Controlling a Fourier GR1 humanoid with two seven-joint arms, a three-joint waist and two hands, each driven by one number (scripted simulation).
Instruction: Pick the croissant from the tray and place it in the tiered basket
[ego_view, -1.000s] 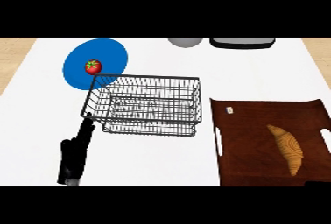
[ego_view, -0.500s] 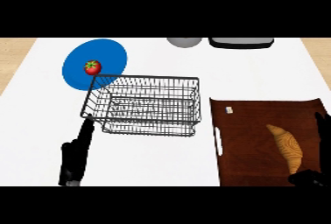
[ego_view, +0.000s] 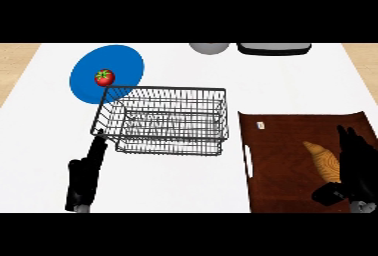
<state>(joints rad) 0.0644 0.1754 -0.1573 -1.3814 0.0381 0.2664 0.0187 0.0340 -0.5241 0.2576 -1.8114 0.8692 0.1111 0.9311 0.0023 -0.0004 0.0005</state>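
Observation:
A golden croissant (ego_view: 325, 159) lies on the dark brown tray (ego_view: 284, 165) at the right of the counter. My right hand (ego_view: 354, 162) hovers over the croissant's right side, fingers straight and pointing away from me, thumb low near the tray's front; it covers part of the pastry. The wire tiered basket (ego_view: 166, 120) stands left of the tray with nothing in it. My left hand (ego_view: 85, 172) rests open at the lower left, its fingertips near the basket's front left corner.
A blue plate (ego_view: 111, 67) with a red tomato (ego_view: 104, 77) lies behind the basket at the left. A grey bowl (ego_view: 210, 47) and a dark appliance (ego_view: 273, 48) stand at the counter's far edge. A small white tag (ego_view: 260, 125) lies on the tray.
My right hand has come up from the lower right edge and moved forward over the tray beside the croissant. The left hand has barely shifted.

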